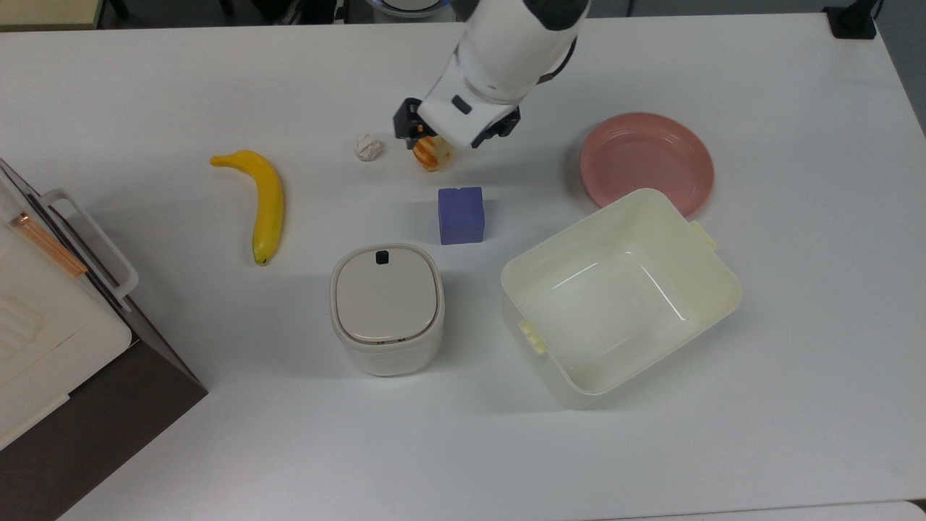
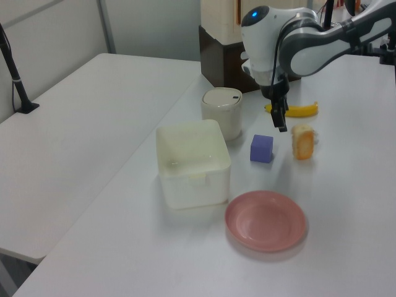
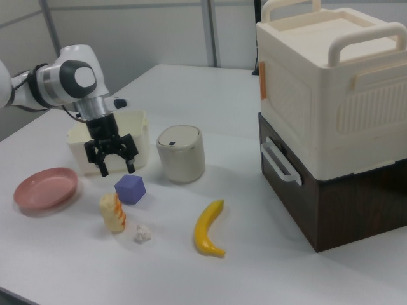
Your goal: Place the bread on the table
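Note:
The bread [image 1: 432,154] stands on end on the white table [image 1: 145,72], between the small paper ball [image 1: 368,147] and the purple cube [image 1: 461,214]. In the right view the bread [image 3: 112,212] is upright, orange-brown with pale sides, and nothing grips it. My gripper [image 3: 116,168] hangs open a little above it, its black fingers spread apart and holding nothing. In the left view the gripper [image 2: 281,120] sits just to the left of and higher than the bread [image 2: 302,142]. From the top, the gripper [image 1: 452,132] partly covers the bread's upper end.
A pink plate [image 1: 646,161] lies bare at the top view's right, with an open cream bin [image 1: 620,297] below it. A lidded cream canister [image 1: 387,307] stands below the cube. A banana [image 1: 264,199] lies to the left, and a cabinet [image 1: 43,311] stands at the left edge.

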Tool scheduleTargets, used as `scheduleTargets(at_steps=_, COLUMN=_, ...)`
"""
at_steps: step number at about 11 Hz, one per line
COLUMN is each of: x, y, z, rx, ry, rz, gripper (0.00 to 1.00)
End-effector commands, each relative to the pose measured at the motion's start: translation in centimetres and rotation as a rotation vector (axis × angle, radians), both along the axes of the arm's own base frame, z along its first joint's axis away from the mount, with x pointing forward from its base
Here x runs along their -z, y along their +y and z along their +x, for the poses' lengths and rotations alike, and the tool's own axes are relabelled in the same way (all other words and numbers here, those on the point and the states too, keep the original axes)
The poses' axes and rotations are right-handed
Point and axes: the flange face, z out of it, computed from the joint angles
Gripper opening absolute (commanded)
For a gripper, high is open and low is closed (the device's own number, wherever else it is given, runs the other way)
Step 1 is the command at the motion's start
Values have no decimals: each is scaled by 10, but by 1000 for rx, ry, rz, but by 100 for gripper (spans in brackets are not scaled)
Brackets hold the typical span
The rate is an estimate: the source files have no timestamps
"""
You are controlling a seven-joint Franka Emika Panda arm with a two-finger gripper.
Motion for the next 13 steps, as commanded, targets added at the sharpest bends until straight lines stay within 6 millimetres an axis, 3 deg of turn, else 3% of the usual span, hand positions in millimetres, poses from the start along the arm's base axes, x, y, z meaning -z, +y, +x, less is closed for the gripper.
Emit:
scheduleTargets(at_steps=1, x=-44, y=-55, z=0, rx=7, ry=-59, rz=31, gripper=100)
scheduleTargets(at_steps=5, x=-114, y=-122, z=-1, rx=86, ry=-172, rz=143, gripper=100)
scheduleTargets(at_steps=8, x=-135, y=-141, z=-2, rx=126, ry=-215, rz=197, gripper=100)
scheduleTargets(at_steps=13, x=-161, y=-153, z=-9, rx=193, ry=-258, rz=291, gripper=100)
